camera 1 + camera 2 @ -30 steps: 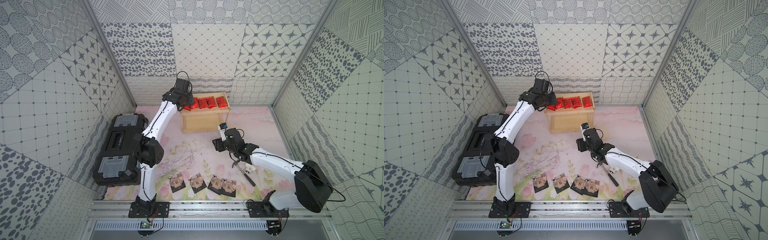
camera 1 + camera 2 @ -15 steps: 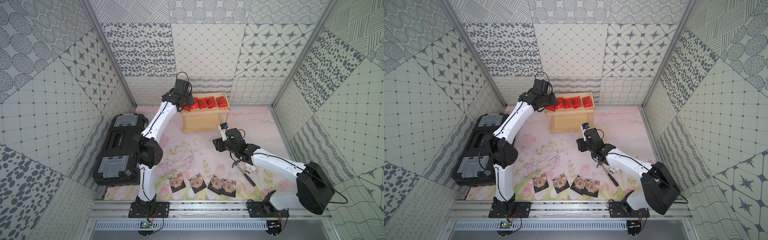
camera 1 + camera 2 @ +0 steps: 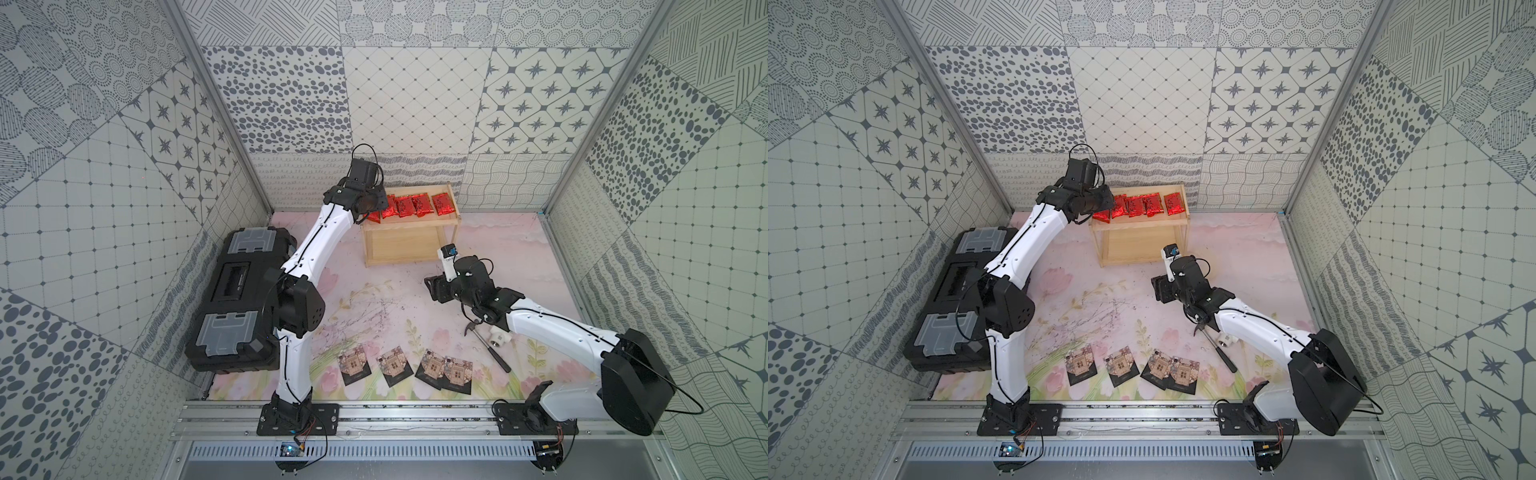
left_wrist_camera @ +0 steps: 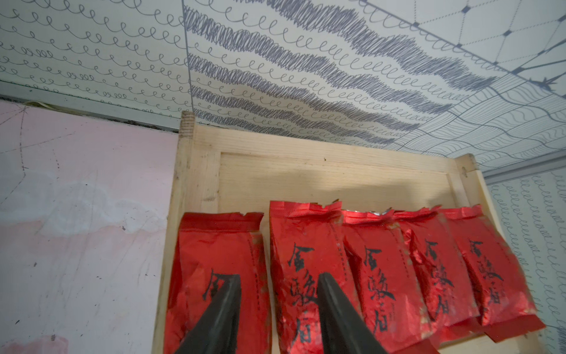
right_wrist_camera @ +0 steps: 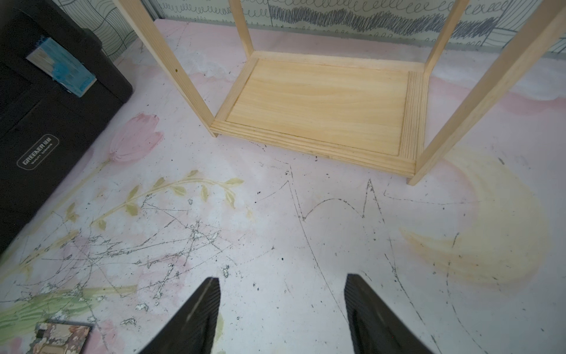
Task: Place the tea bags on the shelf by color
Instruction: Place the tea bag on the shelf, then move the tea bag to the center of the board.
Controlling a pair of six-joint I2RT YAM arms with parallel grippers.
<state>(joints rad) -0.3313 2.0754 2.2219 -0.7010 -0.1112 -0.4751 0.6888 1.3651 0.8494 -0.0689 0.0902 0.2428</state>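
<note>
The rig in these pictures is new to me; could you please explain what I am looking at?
It is a robot with two white arms, each ending in jaws. Both top views look down on the whole table; each wrist view looks along one arm's jaws. The left arm reaches over the wooden shelf, where five red tea bags lie on the upper tier; its jaws stand open and hold nothing. The right arm hovers with open, empty jaws before the bare lower tier. Four dark tea bags lie on the table, with a hammer, a white fitting and a black toolbox.
</note>
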